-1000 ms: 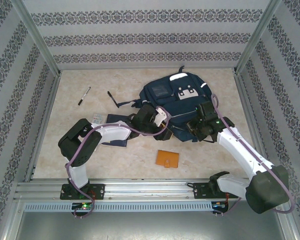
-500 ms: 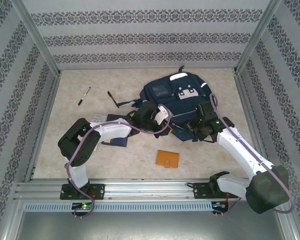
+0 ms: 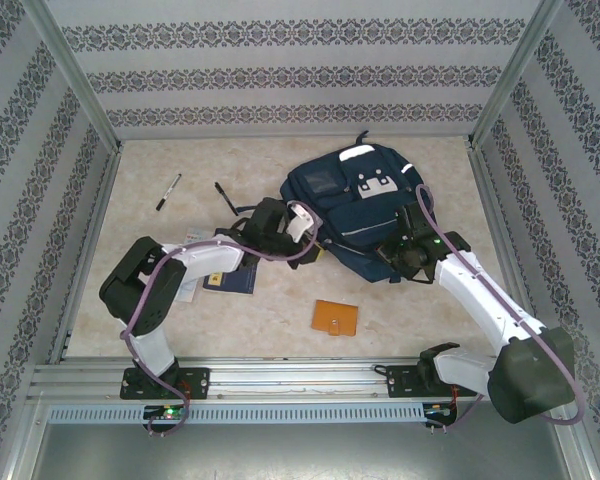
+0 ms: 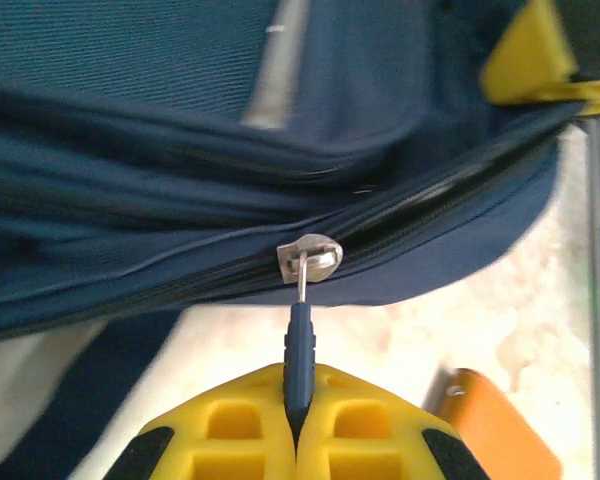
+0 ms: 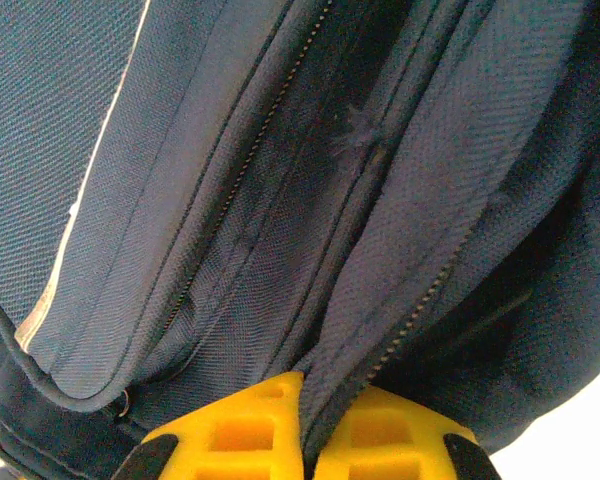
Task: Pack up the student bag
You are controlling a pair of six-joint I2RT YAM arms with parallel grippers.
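Up at the far right-of-centre of the tabletop [image 3: 180, 320] lies the student bag [image 3: 365, 200], front patches up, and both arms are right on it, one at each near side.

Left end effector [image 3: 310, 240] is in at the bag's near-left edge. From the left wrist camera, the yellow fingers [image 4: 230, 430] are pressed together, pinching the blue zipper pull [image 4: 299, 345]. The pull runs straight up from the fingertips to the silver slider [image 4: 310, 255], which sits on the dark zip line running across the bag. The bag's navy body lies just beyond the fingertips.

Over on the other side, the right end effector [image 3: 392, 262] is at the bag's near-right corner. Its wrist camera shows the yellow fingers [image 5: 230, 430] closed tight on a fold of navy fabric [image 5: 380, 290] beside a zip track, with the bag rising directly beyond the tips.

Between the arms, nearer the bases, an orange wallet [image 3: 335, 317] lies clear of the bag. A flat navy book [image 3: 230, 280] rests partly under the left arm. Two pens [image 3: 168, 191] lie well off to the far left.
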